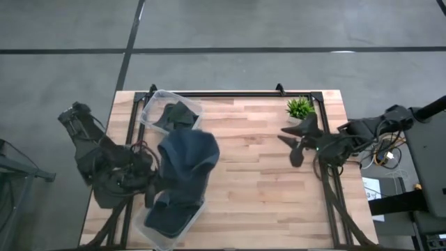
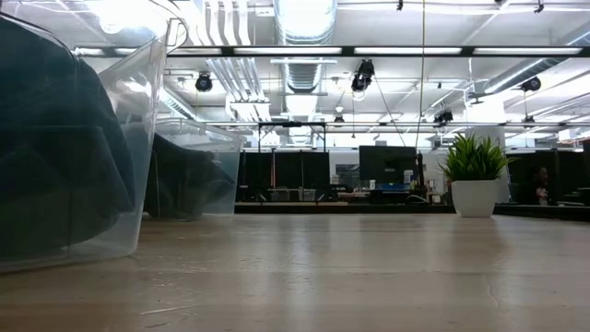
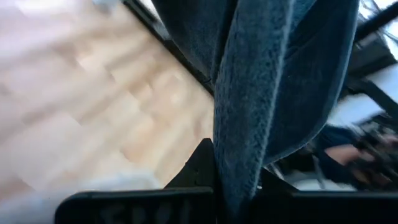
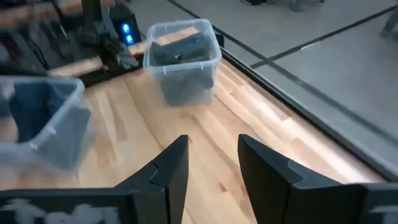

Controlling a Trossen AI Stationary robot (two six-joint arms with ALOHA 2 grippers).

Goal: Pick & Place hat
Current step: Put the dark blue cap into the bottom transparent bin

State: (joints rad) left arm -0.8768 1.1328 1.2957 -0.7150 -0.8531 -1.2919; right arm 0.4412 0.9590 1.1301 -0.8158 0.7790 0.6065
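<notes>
From above, the left arm reaches in from the left edge of the frame, and its left gripper (image 1: 155,189) sits low at centre-left with its fingers clamped on a dark blue hat (image 1: 187,164). The hat hangs draped, its lower part over the near clear bin (image 1: 148,230) at the bottom of the frame. The right arm waits at the right side, its right gripper (image 1: 295,145) hovering over the wooden surface (image 1: 258,188) with fingers apart. A second clear bin (image 1: 155,104) holding dark cloth sits at upper left, and a small potted plant (image 1: 300,108) stands at upper right.

At table height, the near bin fills the left edge, dark fabric showing through its wall; the far bin stands behind it. The plant in its white pot is at right, with a room of ceiling ducts and monitors beyond.

From the left wrist, the hat's blue fabric hangs up the middle of the frame, pinched between the fingers.

From the right wrist, the two fingers (image 4: 171,168) stand parted at the bottom, both bins ahead of them.
</notes>
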